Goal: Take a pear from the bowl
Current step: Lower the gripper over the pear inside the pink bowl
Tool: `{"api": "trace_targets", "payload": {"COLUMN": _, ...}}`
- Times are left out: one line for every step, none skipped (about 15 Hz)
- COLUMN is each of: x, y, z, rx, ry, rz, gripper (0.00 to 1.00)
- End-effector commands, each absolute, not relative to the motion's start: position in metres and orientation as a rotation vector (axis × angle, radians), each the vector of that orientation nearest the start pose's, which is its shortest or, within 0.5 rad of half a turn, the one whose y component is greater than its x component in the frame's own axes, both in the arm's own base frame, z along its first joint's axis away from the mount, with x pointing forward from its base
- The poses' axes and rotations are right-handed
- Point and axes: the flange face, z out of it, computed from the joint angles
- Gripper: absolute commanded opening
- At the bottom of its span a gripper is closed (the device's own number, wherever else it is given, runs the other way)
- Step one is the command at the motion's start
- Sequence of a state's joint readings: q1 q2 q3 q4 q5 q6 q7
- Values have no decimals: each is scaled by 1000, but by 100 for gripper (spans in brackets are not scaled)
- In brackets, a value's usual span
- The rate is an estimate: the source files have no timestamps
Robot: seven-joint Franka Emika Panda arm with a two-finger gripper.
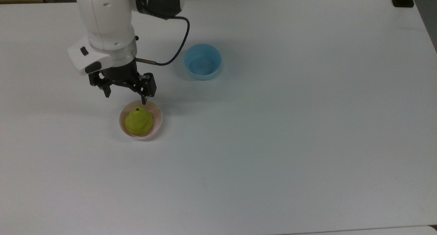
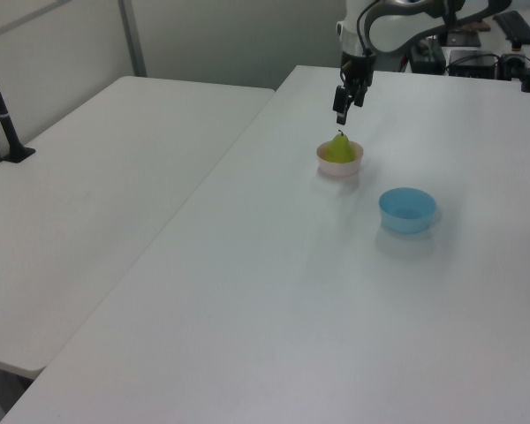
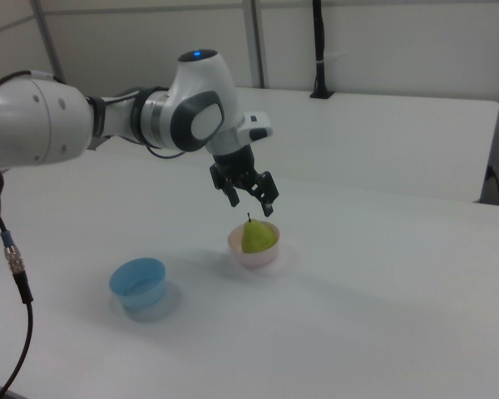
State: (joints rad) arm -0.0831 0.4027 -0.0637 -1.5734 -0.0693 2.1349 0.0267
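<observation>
The pincer [image 1: 126,98] hangs spread wide and empty above the worktop [image 1: 273,142]. The pear [image 1: 138,121] sits upright in the pink bowl [image 1: 157,117], narrow top up, below the pincer and just off to one side, toward the top view's lower right. I'd judge a short shift across, then straight down along the pear's upright axis.
</observation>
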Motion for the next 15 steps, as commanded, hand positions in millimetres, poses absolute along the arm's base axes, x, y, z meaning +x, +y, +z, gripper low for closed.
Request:
{"api": "trace_targets", "payload": {"x": 695, "y": -90, "z": 403, "rx": -3219, "ry": 157, "rz": -259, "gripper": 95}}
{"api": "trace_targets", "payload": {"x": 697, "y": -90, "z": 398, "rx": -3217, "ry": 156, "rz": -267, "gripper": 92}}
{"api": "trace_targets", "payload": {"x": 698, "y": -89, "z": 394, "rx": -3217, "ry": 151, "rz": -274, "gripper": 91}}
{"api": "trace_targets", "payload": {"x": 699, "y": -89, "z": 389, "rx": -3218, "ry": 148, "rz": -269, "gripper": 90}}
{"api": "trace_targets", "payload": {"x": 701, "y": -87, "z": 383, "rx": -3220, "ry": 140, "rz": -267, "gripper": 90}}
{"api": "trace_targets", "payload": {"x": 701, "y": -87, "z": 377, "rx": -3220, "ry": 139, "rz": -260, "gripper": 90}}
{"api": "trace_targets", "payload": {"x": 702, "y": -86, "z": 375, "rx": -3222, "ry": 135, "rz": -262, "gripper": 90}}
{"api": "trace_targets", "payload": {"x": 704, "y": -82, "z": 374, "rx": -3224, "ry": 122, "rz": -270, "gripper": 90}}
{"api": "trace_targets", "payload": {"x": 705, "y": -79, "z": 369, "rx": -3230, "ry": 107, "rz": -270, "gripper": 88}}
{"api": "trace_targets", "payload": {"x": 705, "y": -79, "z": 365, "rx": -3237, "ry": 97, "rz": -267, "gripper": 86}}
{"api": "trace_targets", "payload": {"x": 705, "y": -79, "z": 363, "rx": -3243, "ry": 91, "rz": -262, "gripper": 86}}
{"api": "trace_targets", "payload": {"x": 705, "y": -79, "z": 361, "rx": -3246, "ry": 88, "rz": -257, "gripper": 85}}
{"api": "trace_targets", "payload": {"x": 705, "y": -79, "z": 360, "rx": -3251, "ry": 77, "rz": -257, "gripper": 84}}
{"api": "trace_targets", "payload": {"x": 705, "y": -79, "z": 355, "rx": -3259, "ry": 68, "rz": -252, "gripper": 84}}
{"api": "trace_targets", "payload": {"x": 706, "y": -79, "z": 353, "rx": -3262, "ry": 62, "rz": -251, "gripper": 83}}
